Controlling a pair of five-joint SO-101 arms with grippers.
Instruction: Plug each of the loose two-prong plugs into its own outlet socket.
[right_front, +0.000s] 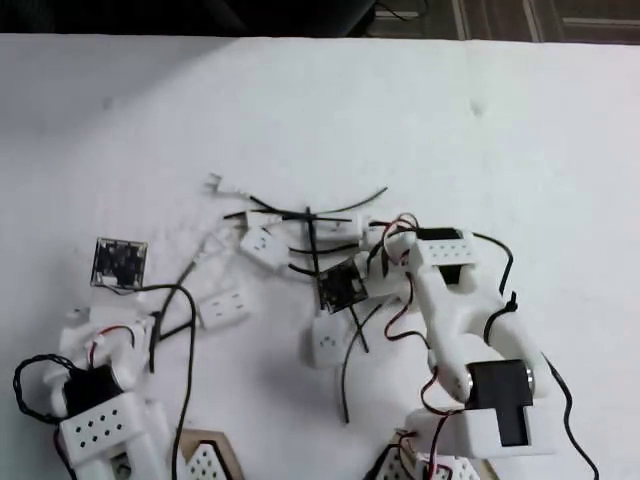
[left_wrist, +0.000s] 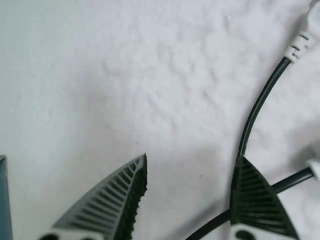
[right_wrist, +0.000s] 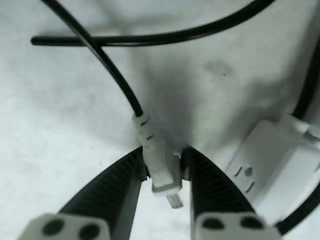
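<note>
Snugly pinched in the right tool, a white two-prong plug on black cord (left tool agape, empty).

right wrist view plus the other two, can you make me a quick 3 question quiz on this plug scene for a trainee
1. True or false: the right gripper is shut on a white plug.
2. The left gripper is: A open above the table; B shut, holding nothing; C shut on that plug.
3. Fill in: the held plug's cord is ___ in colour.
Key: 1 true; 2 A; 3 black.
</note>
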